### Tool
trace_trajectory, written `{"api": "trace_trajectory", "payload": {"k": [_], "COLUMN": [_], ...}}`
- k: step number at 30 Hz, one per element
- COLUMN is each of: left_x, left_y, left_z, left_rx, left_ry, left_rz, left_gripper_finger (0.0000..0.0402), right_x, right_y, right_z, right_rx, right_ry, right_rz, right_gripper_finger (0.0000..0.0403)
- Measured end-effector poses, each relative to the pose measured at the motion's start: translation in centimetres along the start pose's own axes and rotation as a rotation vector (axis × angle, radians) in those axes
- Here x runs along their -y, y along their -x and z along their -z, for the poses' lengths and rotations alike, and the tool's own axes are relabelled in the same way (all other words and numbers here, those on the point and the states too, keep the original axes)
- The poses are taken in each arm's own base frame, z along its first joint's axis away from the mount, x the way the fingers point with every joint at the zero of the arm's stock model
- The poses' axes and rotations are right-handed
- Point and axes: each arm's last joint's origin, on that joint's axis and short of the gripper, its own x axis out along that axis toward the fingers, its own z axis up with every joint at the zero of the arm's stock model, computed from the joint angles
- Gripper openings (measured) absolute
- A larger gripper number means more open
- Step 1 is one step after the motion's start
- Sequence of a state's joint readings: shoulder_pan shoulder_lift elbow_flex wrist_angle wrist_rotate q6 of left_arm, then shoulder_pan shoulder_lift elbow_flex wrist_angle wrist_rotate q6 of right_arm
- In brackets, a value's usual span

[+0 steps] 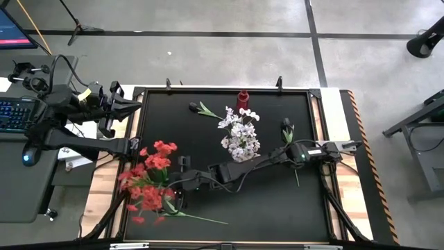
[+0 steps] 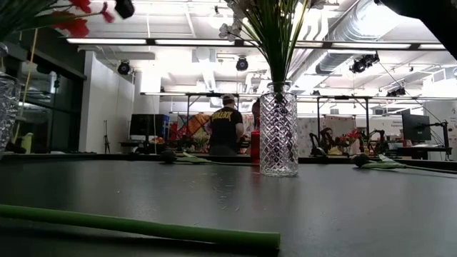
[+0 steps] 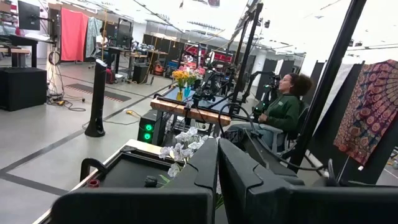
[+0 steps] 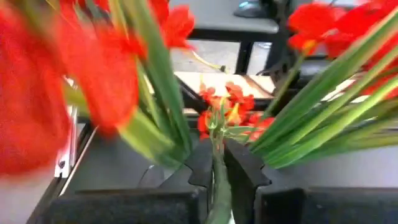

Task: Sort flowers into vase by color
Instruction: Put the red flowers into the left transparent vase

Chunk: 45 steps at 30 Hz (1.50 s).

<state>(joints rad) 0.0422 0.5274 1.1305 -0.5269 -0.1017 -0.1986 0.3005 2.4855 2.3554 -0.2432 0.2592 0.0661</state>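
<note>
A bunch of red flowers (image 1: 149, 182) stands in a glass vase (image 2: 6, 107) at the table's near left. White flowers (image 1: 241, 137) fill a second glass vase (image 2: 278, 132) mid-table. My right gripper (image 1: 177, 189) reaches level into the red bunch and is shut on one red flower's green stem (image 4: 217, 177). That flower's bloom (image 4: 222, 113) shows beyond the fingers. Two dark-bloomed flowers (image 1: 201, 109) (image 1: 286, 130) lie flat on the mat. My left gripper (image 1: 128, 105) waits shut past the table's far left corner, holding nothing. My right gripper pinches the thin green stem (image 4: 217, 186) of a red flower between its two fingers, a little below the bloom. The fingers come nearly level from the table's right side, slanting slightly down. The stem runs along the gap between them, with the bloom past the fingertips.
A loose green stem (image 1: 201, 219) lies flat by the table's near edge, in front of the red bunch. A small red bottle (image 1: 243, 99) stands at the far edge. People work at benches in the room beyond the table.
</note>
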Motion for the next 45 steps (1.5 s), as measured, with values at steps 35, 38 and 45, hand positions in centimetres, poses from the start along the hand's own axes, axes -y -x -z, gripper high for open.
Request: {"api": "trace_trajectory", "payload": {"k": [35,38,45], "left_x": [-0.1,-0.1,0.1], "left_y": [0.2,0.3,-0.4], "left_z": [-1.7,-2.0,-1.6], "left_rx": [0.185,0.212,0.169], "left_ry": [-0.146,-0.171,-0.062], "left_rz": [-0.126,-0.155,-0.066], "left_gripper_finger": [0.0011,0.0034,0.0138], "right_x": [4.4,4.5,5.1], "right_y": [14.9,16.5,19.9], "right_z": [-13.6,-14.0,-15.5], "right_rx": [0.2,0.166,0.156], "right_ry": [0.254,0.26,0.279], "right_rz": [0.475,0.525,0.674], "right_gripper_finger": [0.0001,0.0001,0.0001]}}
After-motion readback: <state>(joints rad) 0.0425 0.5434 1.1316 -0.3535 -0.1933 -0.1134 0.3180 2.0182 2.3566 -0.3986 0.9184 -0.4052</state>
